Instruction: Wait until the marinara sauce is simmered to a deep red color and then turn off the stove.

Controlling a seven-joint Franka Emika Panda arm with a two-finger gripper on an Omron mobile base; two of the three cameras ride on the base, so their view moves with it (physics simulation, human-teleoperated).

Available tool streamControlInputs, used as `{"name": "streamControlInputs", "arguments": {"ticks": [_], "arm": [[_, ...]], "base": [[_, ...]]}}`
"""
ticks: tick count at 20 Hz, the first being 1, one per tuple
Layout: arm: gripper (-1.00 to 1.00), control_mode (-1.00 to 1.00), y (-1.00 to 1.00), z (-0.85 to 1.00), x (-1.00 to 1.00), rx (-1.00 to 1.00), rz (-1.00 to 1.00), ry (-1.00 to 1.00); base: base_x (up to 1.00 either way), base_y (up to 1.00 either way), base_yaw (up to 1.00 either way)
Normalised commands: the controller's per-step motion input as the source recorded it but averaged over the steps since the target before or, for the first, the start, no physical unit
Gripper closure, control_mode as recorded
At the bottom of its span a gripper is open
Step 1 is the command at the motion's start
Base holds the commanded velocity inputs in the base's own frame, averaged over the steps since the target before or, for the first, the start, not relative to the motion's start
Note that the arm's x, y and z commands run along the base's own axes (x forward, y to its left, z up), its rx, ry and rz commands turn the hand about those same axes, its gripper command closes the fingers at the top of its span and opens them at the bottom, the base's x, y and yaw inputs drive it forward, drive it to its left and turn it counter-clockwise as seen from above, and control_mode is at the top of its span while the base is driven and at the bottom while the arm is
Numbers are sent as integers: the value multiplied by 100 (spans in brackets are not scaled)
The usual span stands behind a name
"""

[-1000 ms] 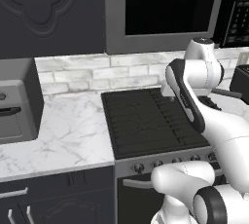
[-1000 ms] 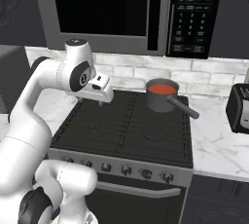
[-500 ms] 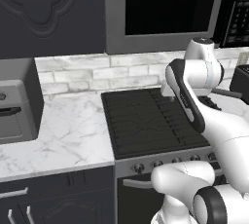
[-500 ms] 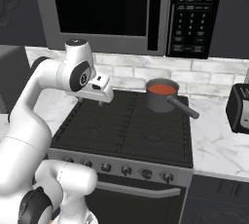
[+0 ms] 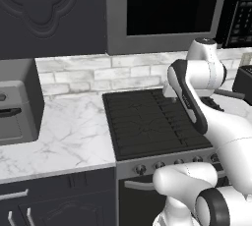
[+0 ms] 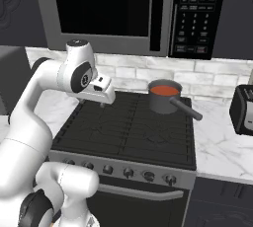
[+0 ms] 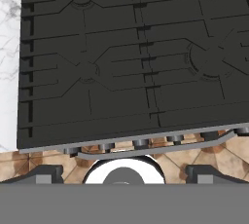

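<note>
The marinara sauce (image 6: 164,91) sits bright red in its dark saucepan (image 6: 165,100) on the stove's (image 6: 129,130) back right burner, handle pointing toward the toaster (image 6: 244,109). My gripper (image 6: 102,99) hangs high above the stove's front edge, left of the middle, jaws spread wide, holding nothing, well apart from the saucepan and the front knobs (image 6: 128,172).

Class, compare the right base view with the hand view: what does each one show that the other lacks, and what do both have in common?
Right base view: the marinara sauce, bright red in its saucepan on the back right burner, the microwave above, a toaster on the right counter, and the open gripper hovering over the stove's front edge.

Hand view: the tiled floor below the oven handle.

Both: the stove with black grates, its row of knobs, and marble counter.
</note>
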Motion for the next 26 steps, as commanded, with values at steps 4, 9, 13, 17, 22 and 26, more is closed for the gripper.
{"name": "streamControlInputs", "arguments": {"ticks": [4,9,13,17,22,26], "arm": [[-100,-100,0,0,0,0,0,0],[-100,-100,0,0,0,0,0,0],[-100,-100,0,0,0,0,0,0],[-100,-100,0,0,0,0,0,0],[-100,-100,0,0,0,0,0,0],[-100,-100,0,0,0,0,0,0]], "base": [[0,0,0],[0,0,0],[0,0,0],[0,0,0],[0,0,0],[0,0,0]]}}
